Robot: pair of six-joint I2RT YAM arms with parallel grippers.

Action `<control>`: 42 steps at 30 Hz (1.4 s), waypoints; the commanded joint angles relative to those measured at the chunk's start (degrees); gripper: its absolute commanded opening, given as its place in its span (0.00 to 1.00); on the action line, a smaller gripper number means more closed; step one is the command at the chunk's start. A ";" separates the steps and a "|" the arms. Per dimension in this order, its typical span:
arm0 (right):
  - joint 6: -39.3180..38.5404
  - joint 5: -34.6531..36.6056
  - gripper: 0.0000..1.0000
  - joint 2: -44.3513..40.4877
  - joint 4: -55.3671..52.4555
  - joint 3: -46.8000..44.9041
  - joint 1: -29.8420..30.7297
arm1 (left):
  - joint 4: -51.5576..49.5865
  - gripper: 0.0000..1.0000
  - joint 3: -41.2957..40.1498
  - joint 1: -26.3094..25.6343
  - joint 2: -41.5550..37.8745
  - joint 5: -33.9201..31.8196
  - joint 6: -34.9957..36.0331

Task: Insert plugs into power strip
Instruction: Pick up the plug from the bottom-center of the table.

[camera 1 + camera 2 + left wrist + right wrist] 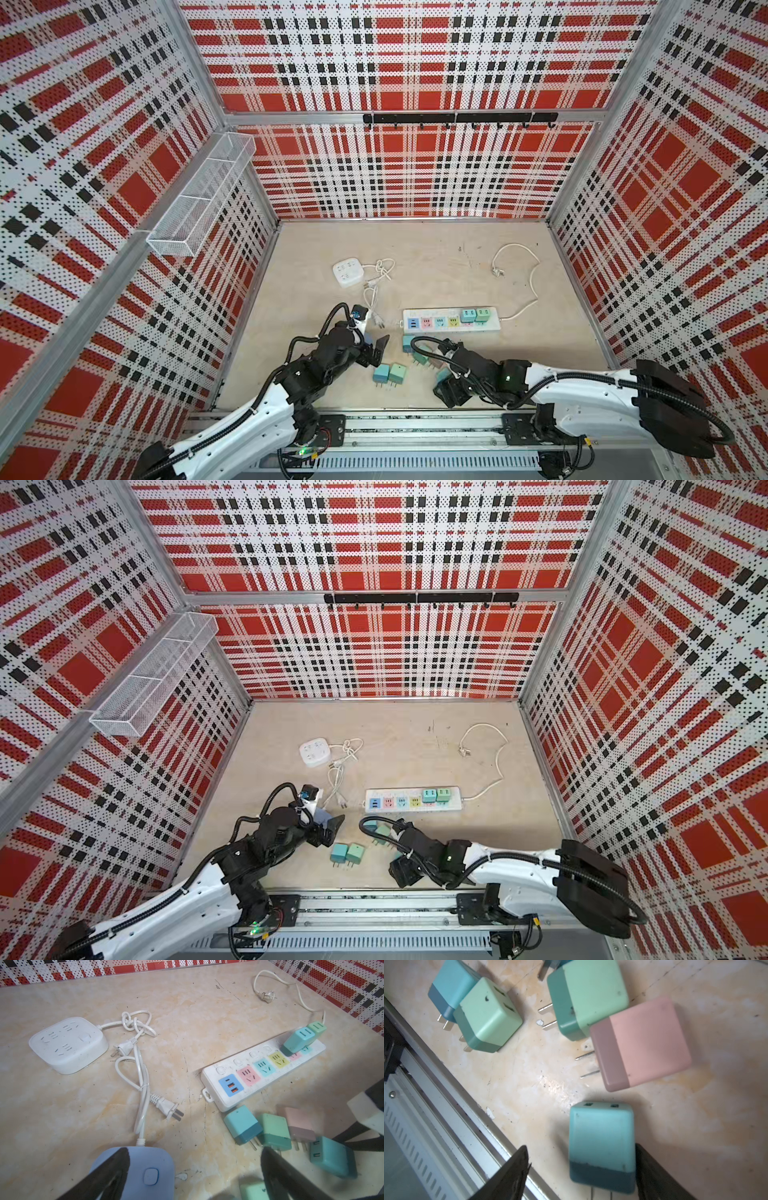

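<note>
The long white power strip (451, 321) (259, 1078) has coloured sockets. A teal plug (468, 315) and a green plug (482, 314) stand in its right end. Loose plugs lie in front of it: teal (242, 1124), green (274, 1132) and pink (299, 1124). A teal and green pair (388, 373) lies nearer the front. My right gripper (581, 1167) is open around a teal plug (602, 1138). One finger touches that plug's side and the other stands apart from it. My left gripper (193, 1172) (376, 351) is open and holds nothing, left of the strip.
A pale blue socket block (145, 1172) lies under one left finger, its white cord and plug (166, 1107) beside it. A white square socket hub (349, 273) with a knotted cable sits further back. The strip's cord (532, 282) loops right. The metal rail (446, 1093) edges the front.
</note>
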 commanded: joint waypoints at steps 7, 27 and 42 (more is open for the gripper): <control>3.39 10.23 0.74 4.92 -5.56 5.41 4.60 | 0.77 0.99 0.46 -0.28 -1.33 -1.56 -0.19; 3.67 16.61 0.42 13.01 -4.45 8.51 6.70 | 0.56 0.99 0.64 -0.34 -1.23 -1.83 -0.19; -10.87 30.83 0.22 -3.01 8.54 2.94 6.69 | -3.22 0.98 3.67 7.01 -3.65 6.22 -1.99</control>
